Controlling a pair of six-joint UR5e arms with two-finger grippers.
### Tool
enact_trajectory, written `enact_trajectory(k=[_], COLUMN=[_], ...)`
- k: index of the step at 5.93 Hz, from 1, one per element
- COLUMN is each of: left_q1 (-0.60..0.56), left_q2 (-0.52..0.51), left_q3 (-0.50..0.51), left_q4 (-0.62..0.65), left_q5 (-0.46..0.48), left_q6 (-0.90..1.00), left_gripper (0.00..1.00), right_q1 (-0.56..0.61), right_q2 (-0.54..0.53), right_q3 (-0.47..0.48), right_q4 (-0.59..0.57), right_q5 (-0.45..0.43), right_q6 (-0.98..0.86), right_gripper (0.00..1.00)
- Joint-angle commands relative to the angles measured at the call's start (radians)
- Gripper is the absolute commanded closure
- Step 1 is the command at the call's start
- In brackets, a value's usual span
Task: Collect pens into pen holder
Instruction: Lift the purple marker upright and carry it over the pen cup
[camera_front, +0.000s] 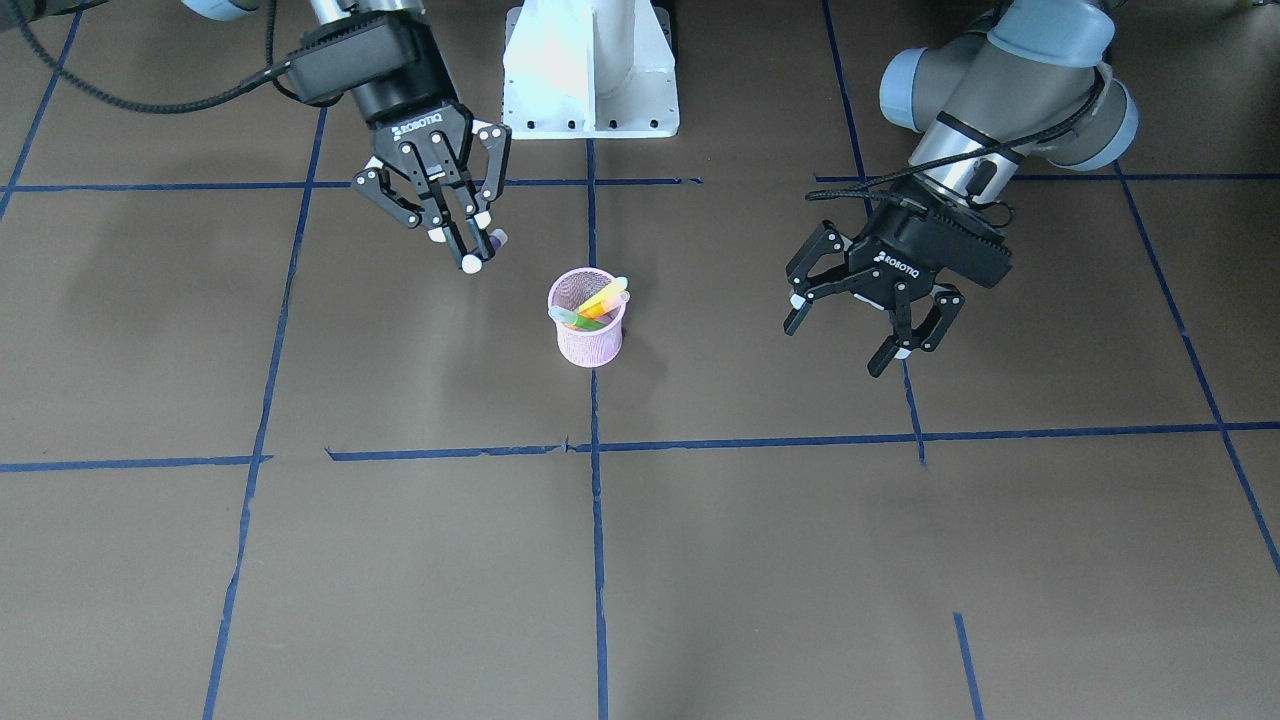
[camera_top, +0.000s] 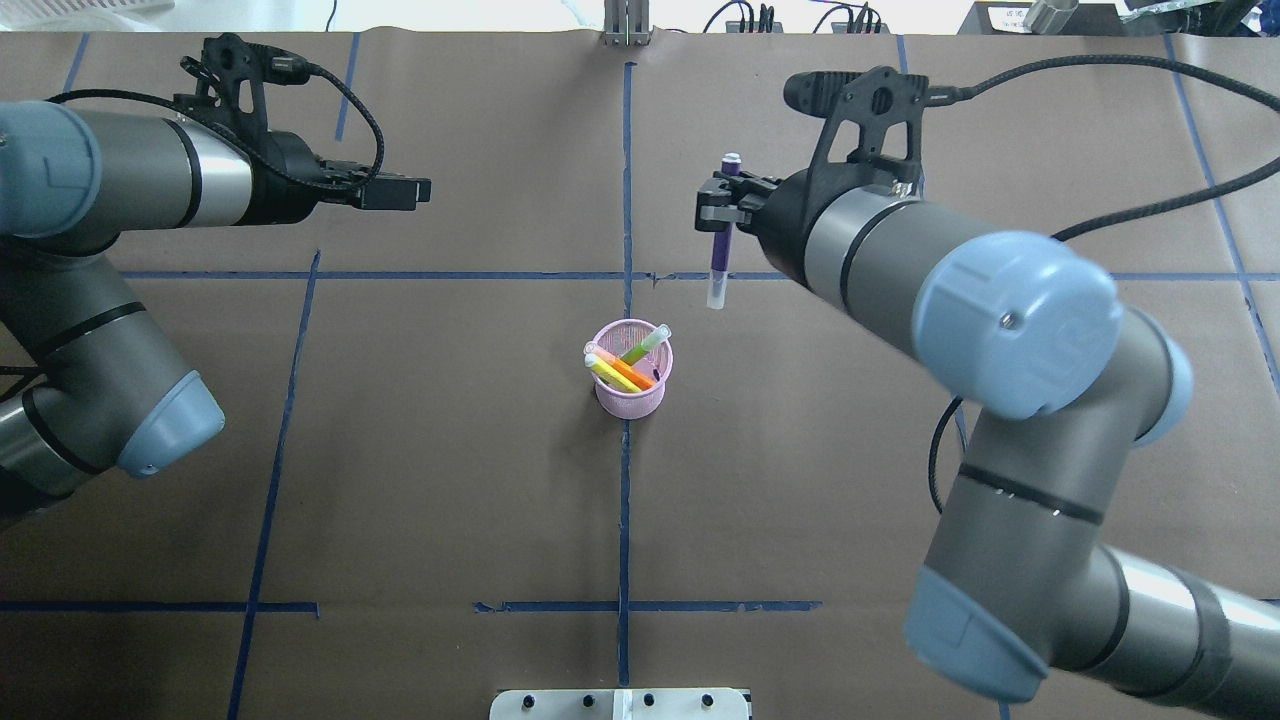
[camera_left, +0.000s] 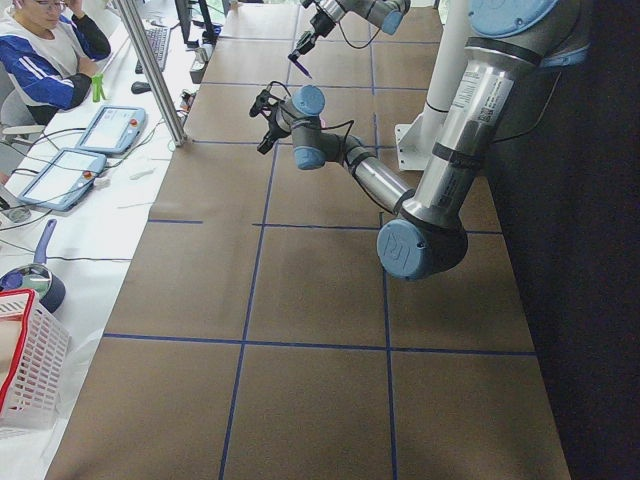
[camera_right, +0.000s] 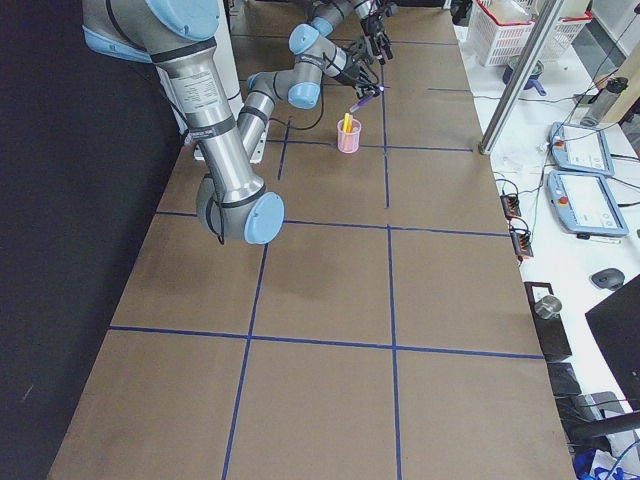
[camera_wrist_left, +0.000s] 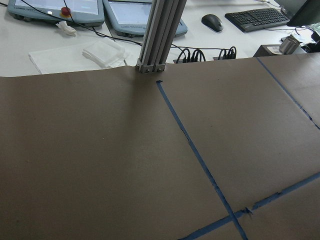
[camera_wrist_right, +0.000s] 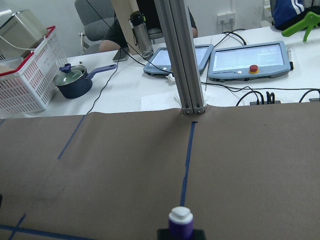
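Observation:
The pink mesh pen holder (camera_top: 630, 395) stands upright near the table's middle, also in the front view (camera_front: 588, 335). An orange pen (camera_top: 630, 372) and a green pen (camera_top: 640, 348) lean inside it. My right gripper (camera_top: 722, 208) is shut on the purple pen (camera_top: 720, 255) and holds it in the air, pale end down, beyond the holder and to its right in the overhead view. The pen's top shows in the right wrist view (camera_wrist_right: 180, 225). My left gripper (camera_front: 845, 340) is open and empty, off to the holder's other side.
The white robot base block (camera_front: 590, 70) stands behind the holder. Blue tape lines (camera_top: 625, 500) cross the brown table. An aluminium post (camera_wrist_right: 182, 60), tablets and a basket lie beyond the far edge, where a person sits.

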Motion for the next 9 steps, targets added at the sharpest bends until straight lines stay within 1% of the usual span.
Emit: enact_trajectory(k=[1,2,3,4,5,7,9], left_q1=[-0.017,-0.018,-0.018,-0.018,-0.018,-0.017,-0.015], left_q2=[0.048,0.066,0.094,0.106,0.134,0.140,0.139], left_q3=[-0.003,-0.001,-0.003,-0.007,-0.021,-0.017,-0.015], left_q4=[-0.010,-0.010,-0.013,-0.029,-0.030,-0.032,-0.032], left_q5=[-0.002,-0.002,-0.004,-0.007,-0.008,-0.008,-0.008], left_q6=[-0.003,-0.005,-0.012,-0.047,-0.049,-0.049,-0.049], left_gripper=[0.00,0.00,0.00,0.00,0.00,0.00,0.00], right_q1=[-0.116,-0.147,-0.163,-0.167,-0.167,-0.167,-0.170], right_q2=[0.006,-0.006,-0.008,0.001,0.006,0.035,0.036], right_q3=[-0.137,-0.167,-0.201,-0.248,-0.276,-0.331,-0.351], right_q4=[0.230,0.321,0.404,0.409,0.411,0.414,0.415], right_q5=[-0.171,-0.173,-0.173,-0.176,-0.179,-0.197,-0.196], right_q6=[-0.039,-0.165,-0.245,-0.252,-0.255,-0.255,-0.255], right_gripper=[1.00,1.00,1.00,1.00,1.00,1.00,0.99])
